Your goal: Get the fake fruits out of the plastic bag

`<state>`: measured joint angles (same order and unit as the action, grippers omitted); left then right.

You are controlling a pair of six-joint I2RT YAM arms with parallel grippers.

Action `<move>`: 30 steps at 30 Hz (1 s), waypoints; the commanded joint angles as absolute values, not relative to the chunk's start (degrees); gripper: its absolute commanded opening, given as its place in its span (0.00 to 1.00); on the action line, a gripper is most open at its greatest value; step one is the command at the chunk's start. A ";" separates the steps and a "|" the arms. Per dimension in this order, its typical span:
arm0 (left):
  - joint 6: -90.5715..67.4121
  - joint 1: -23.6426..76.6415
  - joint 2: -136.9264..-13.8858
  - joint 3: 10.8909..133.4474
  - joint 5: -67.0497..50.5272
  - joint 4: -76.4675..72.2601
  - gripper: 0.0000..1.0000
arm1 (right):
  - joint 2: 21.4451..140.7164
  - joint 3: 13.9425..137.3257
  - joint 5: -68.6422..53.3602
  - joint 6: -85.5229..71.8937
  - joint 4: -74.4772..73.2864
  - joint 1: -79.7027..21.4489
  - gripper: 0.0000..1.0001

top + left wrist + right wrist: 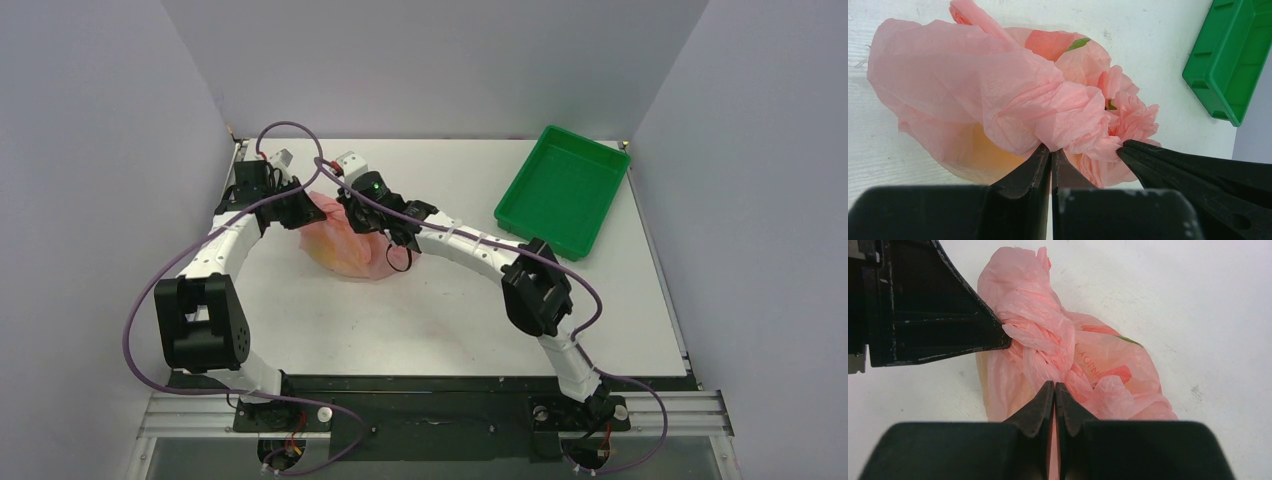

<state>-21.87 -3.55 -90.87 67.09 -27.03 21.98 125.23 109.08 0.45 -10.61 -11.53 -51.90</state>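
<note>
Both claws are closed on gathered film: the left gripper [1052,151] pinches a bunched fold of the plastic bag [963,85] right at its tips, and the right gripper [1054,385] nips a neighbouring fold just to the right of those tips. The bag's body swells ahead and to the left of the left claw; a yellow-orange glow low in it, just left of the tips, is probably the fake fruits [970,150]. Neither arm is nearer, so opening the mouth likely means drawing the two pinches apart sideways
</note>
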 commanded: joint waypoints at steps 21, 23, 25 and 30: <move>-22.74 -4.99 -89.28 66.94 -30.30 17.75 0.00 | 127.41 113.66 4.88 -7.65 -10.37 -52.95 0.40; -22.76 -5.03 -89.17 66.90 -30.32 17.75 0.00 | 127.83 114.16 4.47 -7.31 -10.90 -53.03 0.43; -22.72 -5.01 -89.04 66.95 -30.29 17.76 0.00 | 128.18 114.22 3.02 -6.74 -10.71 -53.18 0.47; -22.64 -5.12 -89.01 66.89 -30.24 17.80 0.00 | 129.80 116.32 4.30 -4.66 -11.43 -54.45 0.51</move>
